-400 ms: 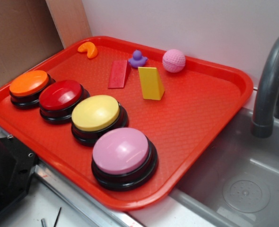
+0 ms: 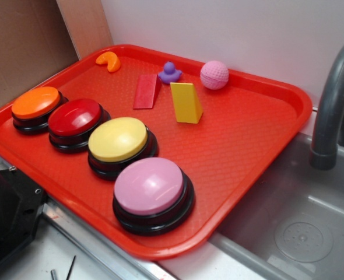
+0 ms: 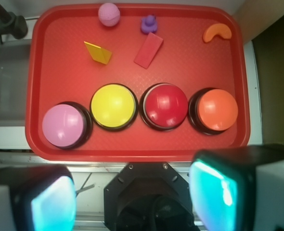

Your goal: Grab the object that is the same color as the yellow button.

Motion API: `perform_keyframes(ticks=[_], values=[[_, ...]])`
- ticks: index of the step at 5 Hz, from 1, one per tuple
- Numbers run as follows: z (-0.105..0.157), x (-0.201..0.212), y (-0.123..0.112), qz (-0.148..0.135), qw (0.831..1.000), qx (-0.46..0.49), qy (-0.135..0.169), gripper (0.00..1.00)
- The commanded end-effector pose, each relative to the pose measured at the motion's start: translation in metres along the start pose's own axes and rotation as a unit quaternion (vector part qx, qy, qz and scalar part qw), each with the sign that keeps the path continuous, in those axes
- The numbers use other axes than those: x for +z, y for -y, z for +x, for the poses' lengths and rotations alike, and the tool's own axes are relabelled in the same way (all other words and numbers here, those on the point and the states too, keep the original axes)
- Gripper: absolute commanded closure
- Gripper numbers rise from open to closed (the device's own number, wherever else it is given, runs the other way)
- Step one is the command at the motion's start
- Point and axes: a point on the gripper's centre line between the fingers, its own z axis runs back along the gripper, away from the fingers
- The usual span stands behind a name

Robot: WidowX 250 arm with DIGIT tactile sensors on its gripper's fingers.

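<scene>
A yellow wedge-shaped object (image 2: 186, 102) (image 3: 98, 52) stands upright on the red tray (image 2: 242, 146) (image 3: 180, 67), toward its back. The yellow button (image 2: 118, 139) (image 3: 113, 106) sits in a row of domed buttons near the tray's front. My gripper (image 3: 132, 197) is open, its two fingers wide apart with nothing between them. It hangs high over the robot base, off the tray's front edge and far from the object. In the exterior view the gripper is out of frame.
Orange (image 2: 35, 103), red (image 2: 74, 117) and pink (image 2: 150, 186) buttons flank the yellow one. A flat red block (image 2: 145, 91), purple duck (image 2: 170, 72), pink ball (image 2: 214, 74) and orange crescent (image 2: 109, 60) lie at the back. A sink (image 2: 300, 227) and faucet (image 2: 329, 105) are at the right.
</scene>
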Motion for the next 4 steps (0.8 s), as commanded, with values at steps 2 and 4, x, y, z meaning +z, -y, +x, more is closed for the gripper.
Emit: perform_keyframes(ticks=[2, 4], values=[[0.055, -0.04, 0.019, -0.001, 0.977, 0.196, 0.083, 0.0], [0.107, -0.086, 0.041, -0.004, 0.96, 0.265, 0.088, 0.0]])
